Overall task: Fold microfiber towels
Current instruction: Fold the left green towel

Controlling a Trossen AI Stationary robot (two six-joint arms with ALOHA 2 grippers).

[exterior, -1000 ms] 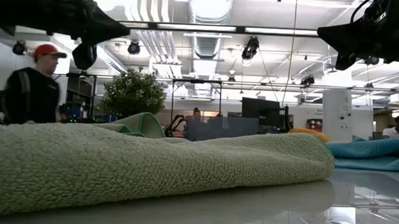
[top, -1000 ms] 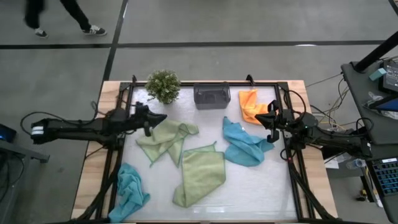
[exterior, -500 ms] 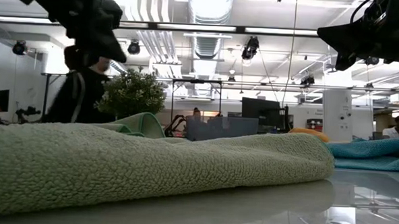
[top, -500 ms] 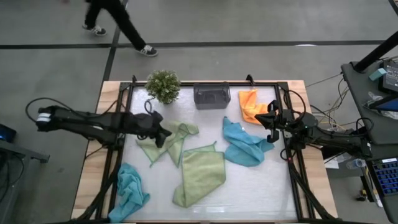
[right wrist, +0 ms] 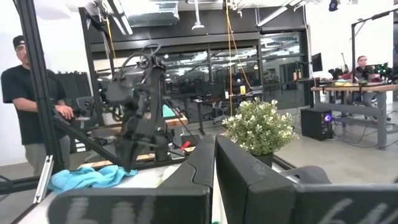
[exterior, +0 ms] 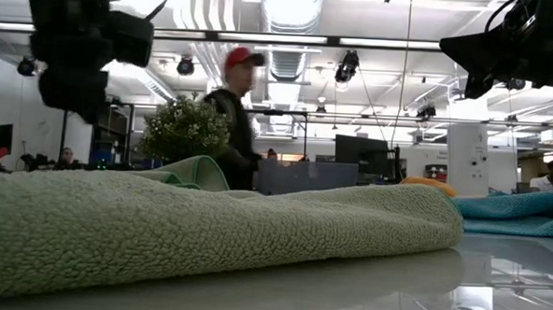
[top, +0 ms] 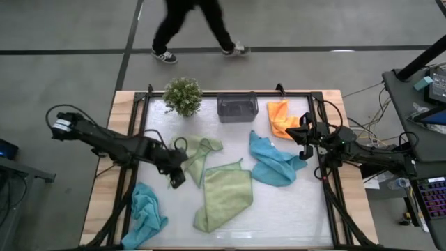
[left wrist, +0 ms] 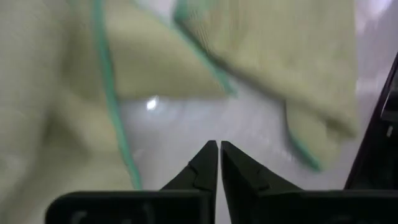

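Five microfiber towels lie loose on the white table. A crumpled light green one [top: 196,155] is at the middle left and a second light green one [top: 224,195] is nearer the front. One teal-blue towel [top: 275,162] is at the right, another [top: 145,213] at the near left, and an orange one [top: 282,117] at the far right. My left gripper [top: 177,181] is shut and points steeply down at the crumpled green towel's near-left edge. In the left wrist view its tips [left wrist: 217,144] hang over bare table between green cloth folds [left wrist: 280,56]. My right gripper [top: 301,132] waits shut at the right, above the table.
A small grey bin [top: 237,107] and a little potted plant [top: 182,95] stand at the table's far edge. A black frame [top: 132,160] runs along the table's sides. A person walks past on the floor beyond the far edge.
My left gripper has swung from the table's far left toward the near edge, passing over the crumpled green towel, and has tipped from nearly level to steeply downward. No towel has moved. A person has walked along behind the table.
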